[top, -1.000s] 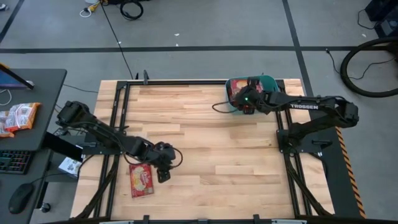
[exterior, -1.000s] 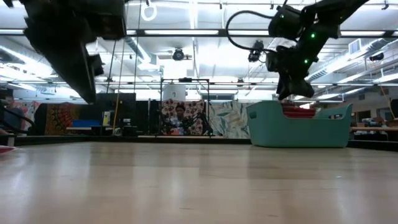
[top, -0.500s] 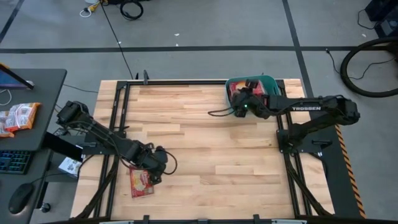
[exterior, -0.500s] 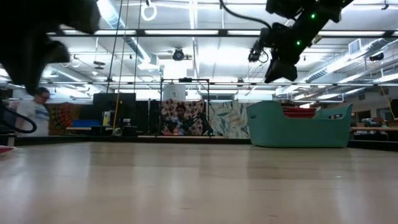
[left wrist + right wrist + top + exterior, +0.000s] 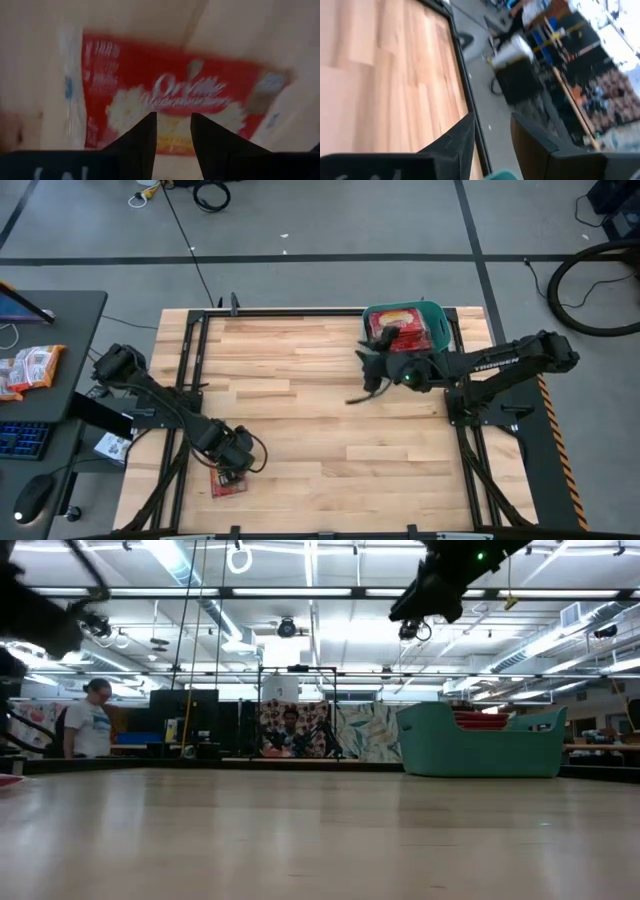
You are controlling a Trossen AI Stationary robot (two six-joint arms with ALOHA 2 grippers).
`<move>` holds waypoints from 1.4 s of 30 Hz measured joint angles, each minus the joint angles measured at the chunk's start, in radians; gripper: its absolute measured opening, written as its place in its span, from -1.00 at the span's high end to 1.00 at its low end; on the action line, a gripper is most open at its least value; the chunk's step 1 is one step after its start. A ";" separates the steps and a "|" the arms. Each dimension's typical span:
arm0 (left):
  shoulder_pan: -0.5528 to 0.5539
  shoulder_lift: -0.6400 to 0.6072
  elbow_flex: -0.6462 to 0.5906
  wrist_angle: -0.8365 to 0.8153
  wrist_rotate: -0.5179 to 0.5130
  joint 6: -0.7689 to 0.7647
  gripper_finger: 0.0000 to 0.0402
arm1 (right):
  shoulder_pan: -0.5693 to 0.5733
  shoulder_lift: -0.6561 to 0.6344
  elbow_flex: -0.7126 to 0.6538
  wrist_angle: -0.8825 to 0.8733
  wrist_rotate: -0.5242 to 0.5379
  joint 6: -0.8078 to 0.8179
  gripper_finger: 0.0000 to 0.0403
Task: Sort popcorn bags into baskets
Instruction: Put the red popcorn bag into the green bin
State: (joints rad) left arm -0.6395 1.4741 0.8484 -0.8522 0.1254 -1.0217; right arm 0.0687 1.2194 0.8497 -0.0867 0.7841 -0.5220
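Note:
One red popcorn packet [image 5: 229,484] lies flat near the table's near left corner. In the left wrist view the packet [image 5: 125,75] fills the picture, its popcorn picture in the middle. My left gripper [image 5: 233,466] stands directly above it, fingers open [image 5: 173,120] and pointing down; I see no touch. The teal basket [image 5: 440,330] sits at the far right edge with several red packets [image 5: 400,330] inside; in the low view their tops [image 5: 480,720] show over the basket's wall [image 5: 470,755]. My right gripper [image 5: 371,368] is open and empty [image 5: 491,119], raised left of the basket [image 5: 425,602].
Black frame rails [image 5: 190,355] run along the table's left and right sides. An orange-and-white snack bag [image 5: 30,367], a keyboard and a mouse lie on a side desk left of the table. A person [image 5: 90,730] stands in the room beyond. Bare wood [image 5: 320,420] spans the middle.
My right gripper has risen out of the basket and swung toward the table's left and near side, clear of it. My left gripper has moved toward the near left corner and come to stand over the lone packet, which has stayed where it was.

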 joint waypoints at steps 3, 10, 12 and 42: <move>0.002 0.000 -0.064 0.064 0.034 -0.021 0.37 | 0.047 0.000 0.000 0.021 -0.010 -0.010 0.35; 0.025 -0.006 -0.167 0.243 0.016 -0.035 0.37 | 0.136 0.021 -0.001 0.023 -0.104 -0.004 0.35; 0.048 -0.006 -0.175 0.261 -0.028 -0.007 0.37 | 0.156 0.036 0.000 0.039 -0.109 -0.005 0.35; 0.200 0.000 0.007 0.142 -0.338 0.373 0.37 | 0.209 0.595 0.168 0.269 -0.359 0.036 0.35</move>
State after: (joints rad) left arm -0.4393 1.4746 0.8550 -0.7101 -0.2127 -0.6487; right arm 0.2779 1.8144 1.0173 0.1821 0.4255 -0.4861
